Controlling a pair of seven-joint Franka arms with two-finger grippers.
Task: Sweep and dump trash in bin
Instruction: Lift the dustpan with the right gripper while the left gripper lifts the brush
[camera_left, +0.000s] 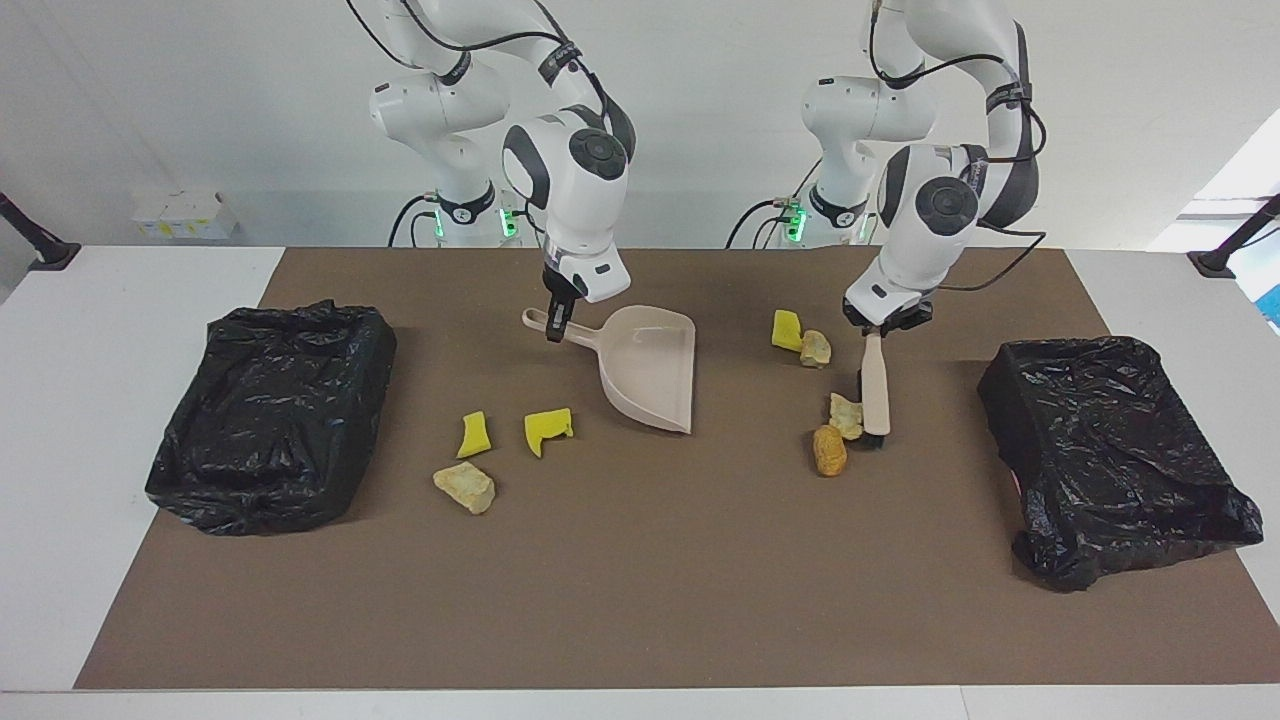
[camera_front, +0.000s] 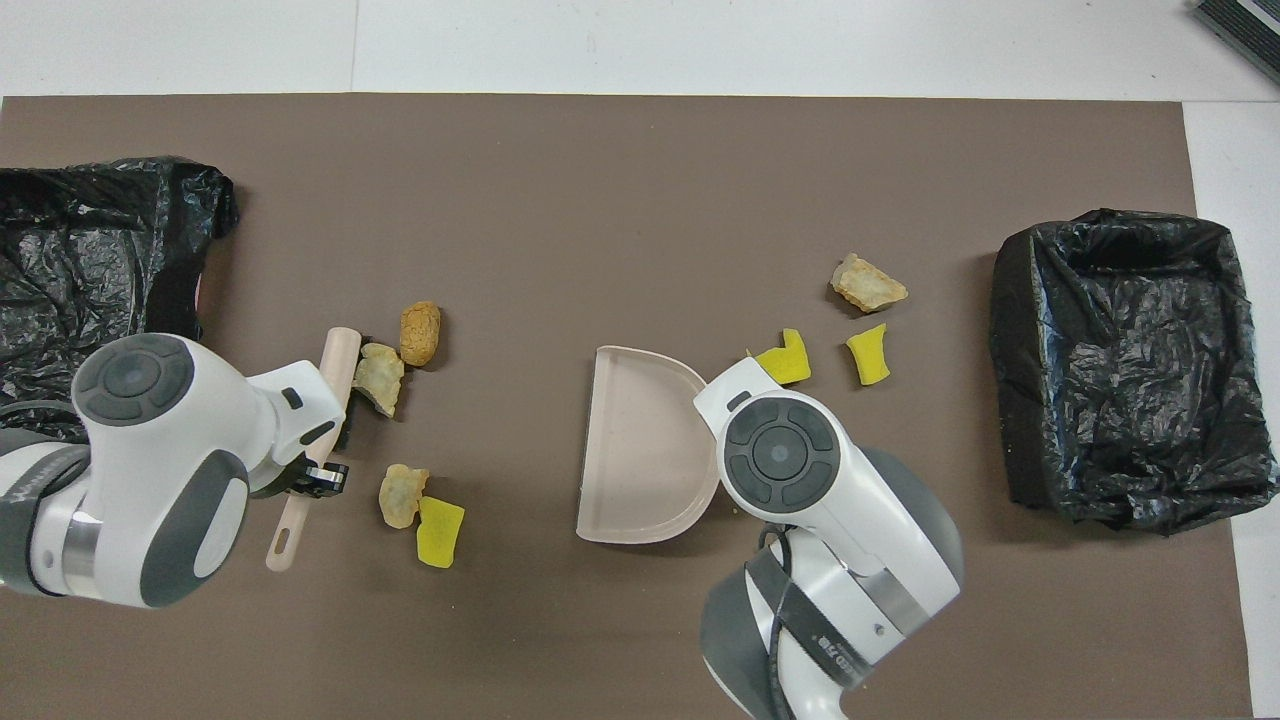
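My right gripper (camera_left: 556, 327) is shut on the handle of the beige dustpan (camera_left: 650, 365), whose mouth faces the left arm's end of the table; in the overhead view the wrist hides these fingers above the dustpan (camera_front: 640, 440). My left gripper (camera_left: 880, 322) is shut on the handle of the black-bristled brush (camera_left: 876, 388), bristles on the mat. The brush (camera_front: 337, 362) presses a beige lump (camera_left: 846, 415) against the orange-brown lump (camera_left: 829, 450). A yellow piece (camera_left: 787, 328) and a beige lump (camera_left: 815, 346) lie nearer the robots. Two yellow pieces (camera_left: 473, 434) (camera_left: 547, 428) and a beige lump (camera_left: 465, 487) lie beside the dustpan.
Two bins lined with black bags stand at the ends of the brown mat: one bin (camera_left: 275, 415) at the right arm's end, the other bin (camera_left: 1110, 455) at the left arm's end. White table surrounds the mat (camera_left: 640, 600).
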